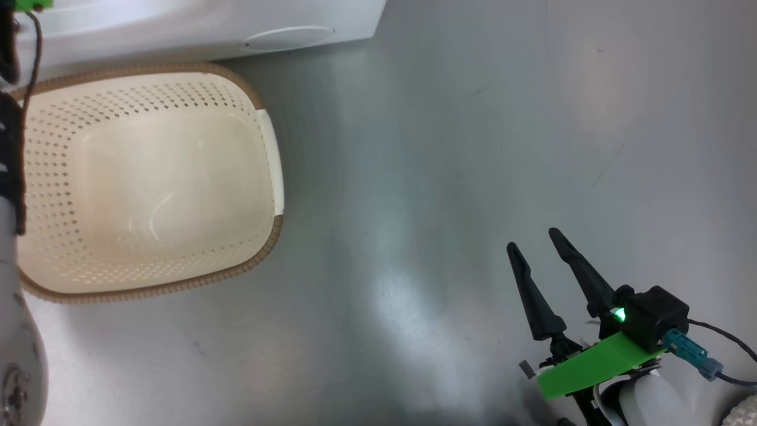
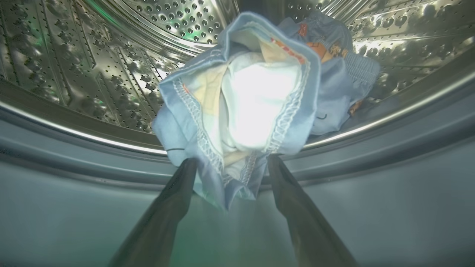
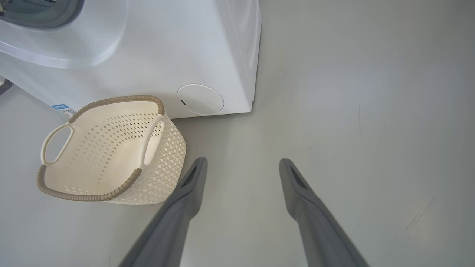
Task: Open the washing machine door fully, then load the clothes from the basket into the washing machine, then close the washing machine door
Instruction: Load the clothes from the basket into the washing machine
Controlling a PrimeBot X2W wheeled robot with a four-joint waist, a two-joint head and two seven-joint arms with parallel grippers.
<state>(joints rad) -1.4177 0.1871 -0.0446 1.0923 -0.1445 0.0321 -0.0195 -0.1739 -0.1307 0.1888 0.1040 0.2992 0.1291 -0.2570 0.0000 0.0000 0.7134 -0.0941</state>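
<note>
Limp light-blue printed garment [image 2: 256,104] hangs centre-frame inside perforated steel drum [image 2: 92,74], between the spread-open left end effector [image 2: 230,163] fingers. Right end effector [image 1: 532,238] is open too, empty. Garment looks light, soft and snag-prone, so pinch the bunched stitched hem.

The right gripper [image 1: 532,239] has two long black fingers [image 1: 535,302], thick at the root and tapering to blunt points. At their base sits a flat bright-green bracket [image 1: 591,364] carrying a black boxy housing [image 1: 656,316] with a small green light [image 1: 619,315]. A teal plug [image 1: 689,352] leads into a thin dark cable [image 1: 730,340]. The right forearm [image 1: 650,402] is white and rounded. Seen close, the same fingers [image 3: 178,215] read grey, each with a narrow slot near the tip. The left gripper [image 2: 232,162] has smooth, dark brown-grey fingers [image 2: 167,211]. The left forearm [image 1: 18,355] is pale grey with a round metal fitting [image 1: 12,390] and a dark cord [image 1: 32,89].
</note>
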